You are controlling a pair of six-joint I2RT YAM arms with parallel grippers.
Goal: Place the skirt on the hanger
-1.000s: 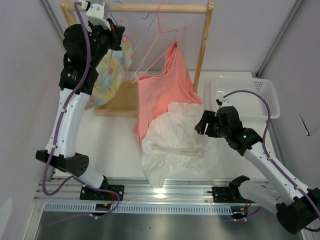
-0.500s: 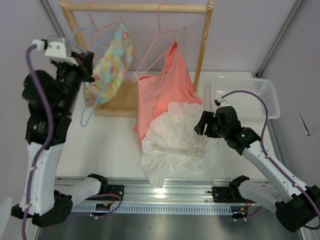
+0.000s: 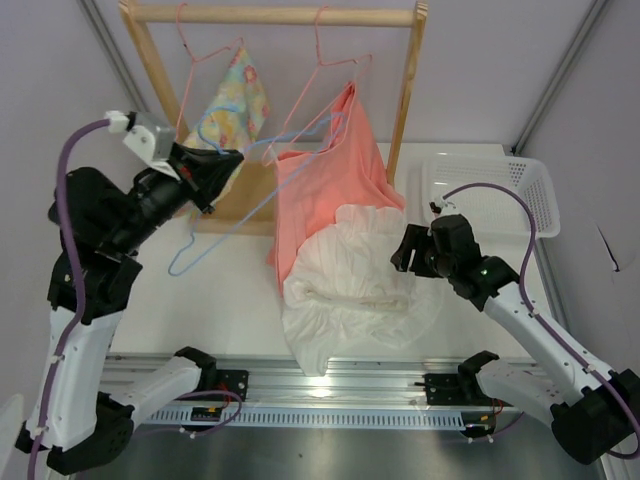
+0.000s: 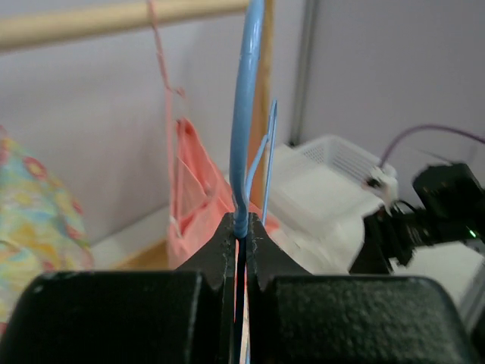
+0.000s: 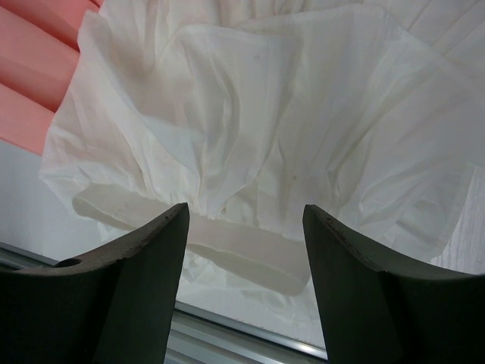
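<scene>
My left gripper [image 3: 216, 168] is shut on the light blue wire hanger [image 3: 250, 207], which is held clear of the rail, slanting from the table's left toward the salmon garment. In the left wrist view the blue hanger wire [image 4: 246, 114] rises straight out of the pinched jaws of the gripper [image 4: 242, 227]. The white skirt [image 3: 350, 290] lies crumpled on the table's near middle, partly over the salmon garment's hem. At its right edge my right gripper [image 3: 405, 250] stands open. The right wrist view shows the skirt [image 5: 265, 114] and its waistband between the spread fingers of that gripper [image 5: 242, 227], which touch nothing.
A wooden rack [image 3: 290, 15] spans the back. On pink hangers it carries a floral garment [image 3: 235, 105] and a salmon garment [image 3: 325, 180]. A white basket [image 3: 500, 190] stands at the back right. A metal rail runs along the near table edge.
The left arm has moved toward the near table edge, carrying the blue hanger off the rail. The right arm has not moved.
</scene>
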